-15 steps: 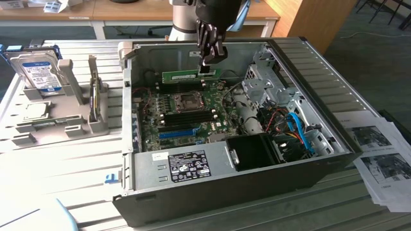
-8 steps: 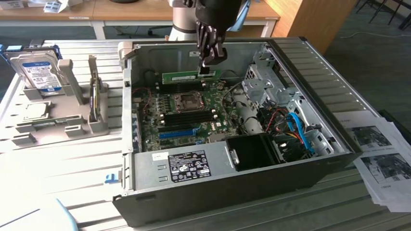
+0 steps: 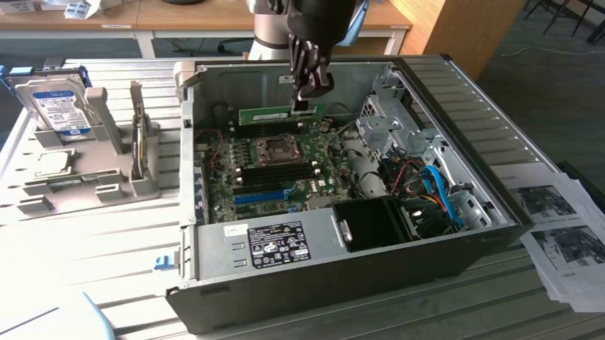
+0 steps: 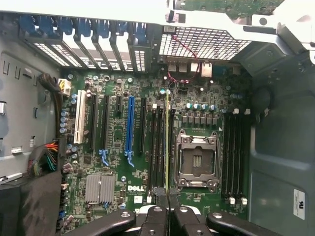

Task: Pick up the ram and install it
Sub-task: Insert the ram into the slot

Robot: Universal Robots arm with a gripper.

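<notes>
The ram (image 3: pixel 269 111) is a thin green stick, held level over the motherboard (image 3: pixel 274 166) inside the open computer case (image 3: pixel 472 142). My gripper (image 3: pixel 302 105) comes down from above and is shut on the stick's end toward the exterior view's right. In the wrist view the ram (image 4: pixel 167 137) shows edge-on as a thin line running out from between my fingertips (image 4: pixel 153 216). There it hangs over the black memory slots (image 4: pixel 156 142) beside the empty CPU socket (image 4: pixel 197 160). Whether it touches a slot I cannot tell.
A hard drive (image 3: pixel 55 106) with a blue-white label stands in a grey holder (image 3: pixel 95 177) at the exterior view's left. Drive cages (image 3: pixel 387 120), cables (image 3: pixel 440 195) and the power supply (image 3: pixel 274 241) crowd the case. A blue slot (image 4: pixel 129 123) lies in front of the memory slots. Papers (image 3: pixel 557 234) lie at the exterior view's right.
</notes>
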